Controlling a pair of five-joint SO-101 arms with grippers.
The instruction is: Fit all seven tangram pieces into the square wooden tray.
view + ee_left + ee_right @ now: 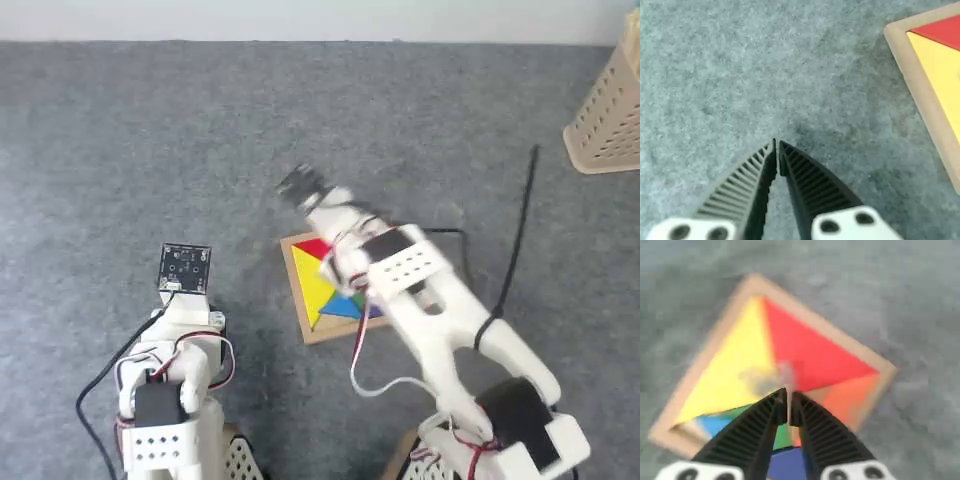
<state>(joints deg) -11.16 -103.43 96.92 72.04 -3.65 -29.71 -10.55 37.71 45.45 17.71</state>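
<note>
well, my left gripper [776, 145] sits closed on nothing over the carpet [715, 65], beside the tray [924, 95]. farther out, my right gripper [787, 392], fingers together and empty, hovers over the seam between yellow piece [735, 370] and red piece [810, 355]; i'd nudge lightly, staying level.

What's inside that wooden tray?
Inside the tray: a yellow triangle, a red triangle, an orange piece, a blue piece, a green piece and a purple-blue piece. The right tool covers part of the tray, so all seven cannot be confirmed.

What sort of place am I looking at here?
Probably a small robotics test bench: grey carpet-like table cover, two white robot arms, and a square wooden tray of coloured tangram pieces.
</note>
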